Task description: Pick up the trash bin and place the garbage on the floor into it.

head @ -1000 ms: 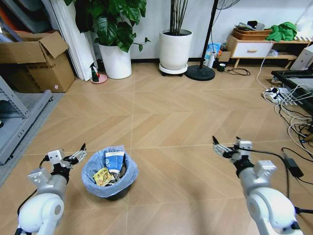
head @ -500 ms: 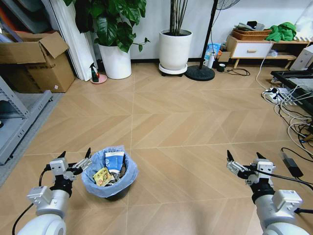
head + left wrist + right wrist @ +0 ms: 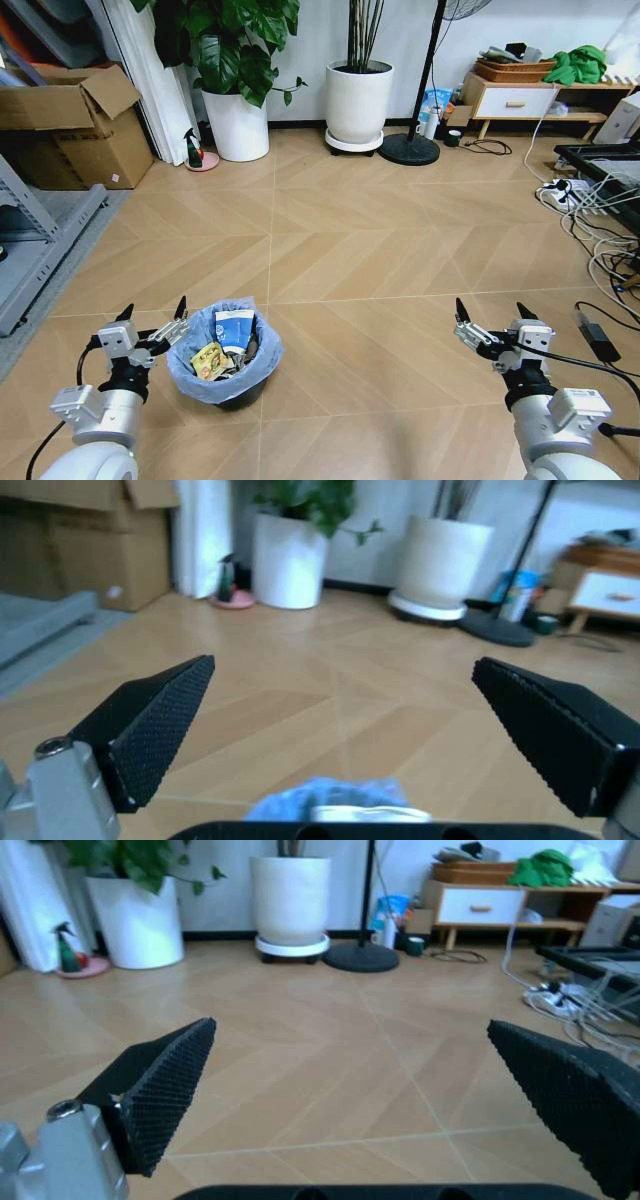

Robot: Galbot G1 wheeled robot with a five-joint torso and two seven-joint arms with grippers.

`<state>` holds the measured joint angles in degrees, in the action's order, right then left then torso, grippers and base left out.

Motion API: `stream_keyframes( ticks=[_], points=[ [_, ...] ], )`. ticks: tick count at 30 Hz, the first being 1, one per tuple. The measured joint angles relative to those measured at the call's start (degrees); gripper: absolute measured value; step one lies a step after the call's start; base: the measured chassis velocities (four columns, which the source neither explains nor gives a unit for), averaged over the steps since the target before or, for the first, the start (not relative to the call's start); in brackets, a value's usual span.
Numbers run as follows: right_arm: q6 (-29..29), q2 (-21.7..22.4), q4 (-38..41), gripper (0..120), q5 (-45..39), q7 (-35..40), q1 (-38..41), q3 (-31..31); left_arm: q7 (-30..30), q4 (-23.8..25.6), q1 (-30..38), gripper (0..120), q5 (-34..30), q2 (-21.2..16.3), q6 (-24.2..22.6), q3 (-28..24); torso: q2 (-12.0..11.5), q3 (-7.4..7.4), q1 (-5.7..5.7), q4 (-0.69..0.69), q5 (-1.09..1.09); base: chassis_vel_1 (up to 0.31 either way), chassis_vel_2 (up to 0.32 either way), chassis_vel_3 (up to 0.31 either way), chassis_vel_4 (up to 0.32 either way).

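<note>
Standing low in the head view, left of centre: the trash bin point(image 3: 224, 357), round and black, lined with a crinkly light blue bag folding out over its rim. Lying inside it: the garbage point(image 3: 226, 343), a blue-and-white packet leaning upright against the far side, a yellow wrapper beside it, darker scraps underneath. Resting on the floor point(image 3: 340, 250), pale brown herringbone boards running bare from the bin out to the far wall.

Hovering just beside the bin's left rim, apart from it: the left gripper point(image 3: 152, 325), jaws spread wide, nothing between them. Showing between its fingers point(image 3: 150, 724) in the left wrist view: a bit of the blue liner point(image 3: 318, 807) low down, open boards beyond. Hanging over bare floor well to the right of the bin: the right gripper point(image 3: 492, 326), jaws likewise wide apart and holding nothing, fingers point(image 3: 160, 1087) framing plain planks in the right wrist view.

Crowding the room's edges: a cardboard box point(image 3: 75, 120) and a grey metal frame point(image 3: 40, 235) along the left; two white plant pots point(image 3: 359, 100) and a black fan base point(image 3: 408, 149) against the far wall; a low wooden cabinet point(image 3: 520, 98) at far right; cables and a power strip point(image 3: 575, 192) trailing down the right side, close to the right arm.
</note>
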<state>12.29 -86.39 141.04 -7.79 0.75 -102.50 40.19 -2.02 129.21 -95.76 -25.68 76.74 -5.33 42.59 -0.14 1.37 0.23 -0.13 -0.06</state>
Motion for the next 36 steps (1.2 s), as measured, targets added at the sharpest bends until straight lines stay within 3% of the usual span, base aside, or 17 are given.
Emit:
stream_keyframes(
  ticks=[11, 36],
  points=[
    [-2.63, -0.83, 0.33, 100, 2.45, -1.11, -0.83, -1.39, 0.22, 1.75, -3.78, 100, 1.99, -0.3, 1.43, -2.78, 0.0, 0.0, 0.0, 0.0, 0.01, 0.0, 0.0, 0.0, 0.0],
    [-3.0, -1.3, 0.14, 100, 3.41, -1.04, -0.85, -1.93, 1.17, 1.78, -3.8, 100, 2.79, -0.47, 1.5, -3.15, -0.01, 0.0, 0.0, 0.0, 0.01, 0.0, 0.0, 0.0, 0.0]
  ],
)
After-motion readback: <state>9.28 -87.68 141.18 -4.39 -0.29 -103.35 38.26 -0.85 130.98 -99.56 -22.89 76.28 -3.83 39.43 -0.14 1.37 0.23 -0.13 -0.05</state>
